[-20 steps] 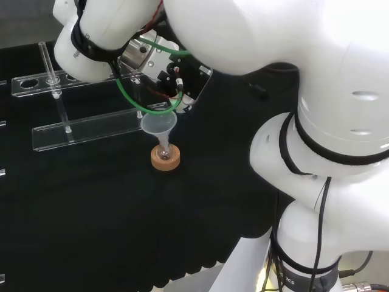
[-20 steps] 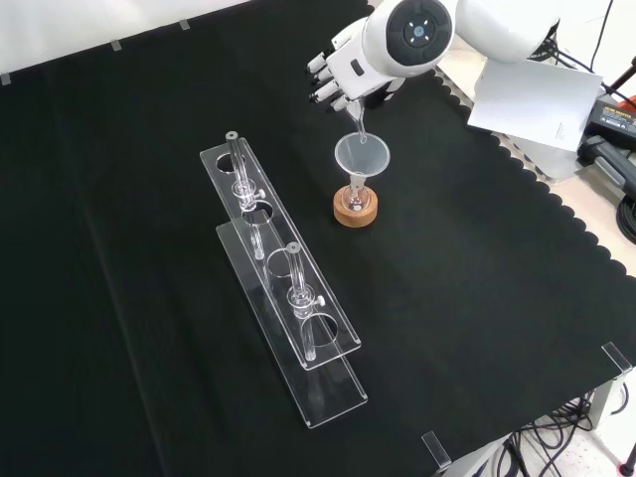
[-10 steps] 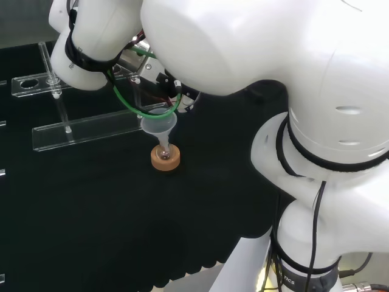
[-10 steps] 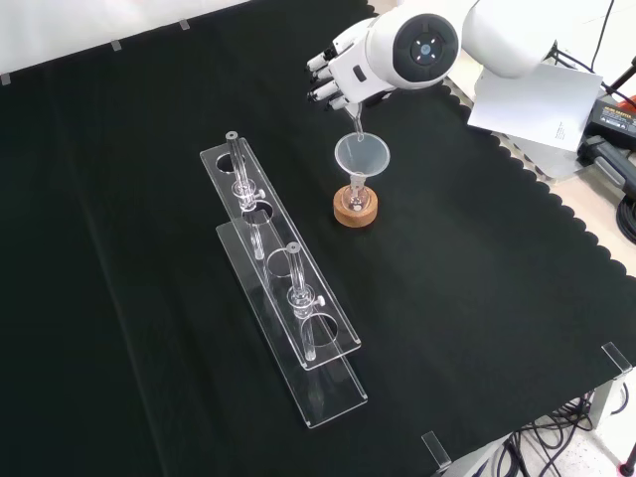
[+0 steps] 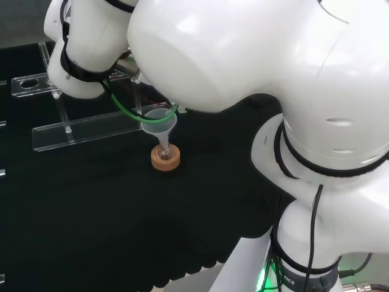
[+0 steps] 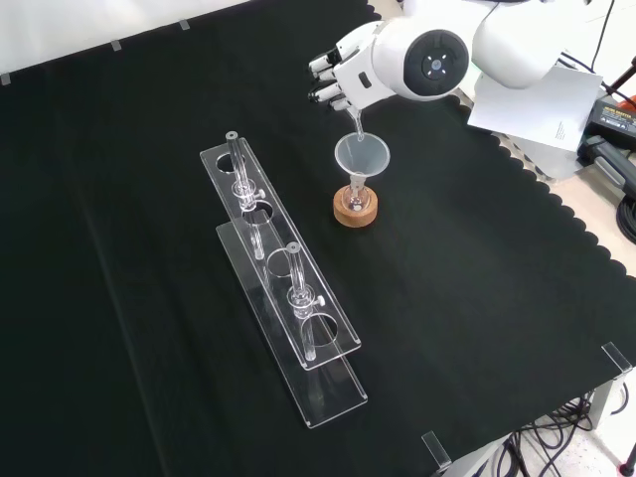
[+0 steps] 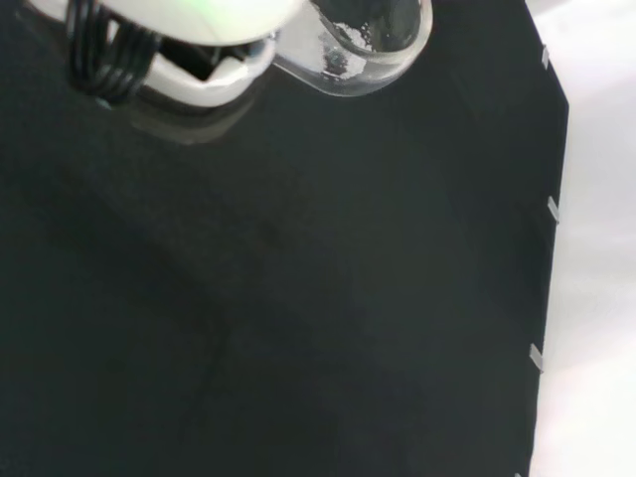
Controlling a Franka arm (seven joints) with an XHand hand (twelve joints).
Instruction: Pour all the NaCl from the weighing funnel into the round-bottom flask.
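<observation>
1. Head view: the arm's white links cover the right and the top of the frame. Just left of centre I see a clear conical funnel [image 5: 159, 126] seated in the neck of the small round-bottom flask [image 5: 165, 151], which sits on a cork ring [image 5: 165, 159] on the black worktop [image 5: 91, 201]. A clear rack [image 5: 91, 129] lies at the left of the frame.

2. Front view: the hand [image 6: 343, 79] sits at upper centre, partly behind the arm's round grey cap. Its fingers curl round the weighing funnel [image 6: 354, 121], whose narrow spout slants down so that its tip sits just over the rim of the conical funnel [image 6: 362, 156]. Below that are the flask [image 6: 355, 199] and the cork ring [image 6: 355, 210]. One clear rack runs diagonally through the middle of the frame.

3. Wrist view: close to the white part of the hand [image 7: 189, 45], the scoop end of the weighing funnel [image 7: 358, 45] carries white grains clinging inside.

4. My reading: the pour is under way but not finished. The spout is lined up and tilted, but salt remains in the scoop. I cannot tell how much has reached the flask. What is left is to tip further, perhaps tap, until the scoop is clean.
</observation>
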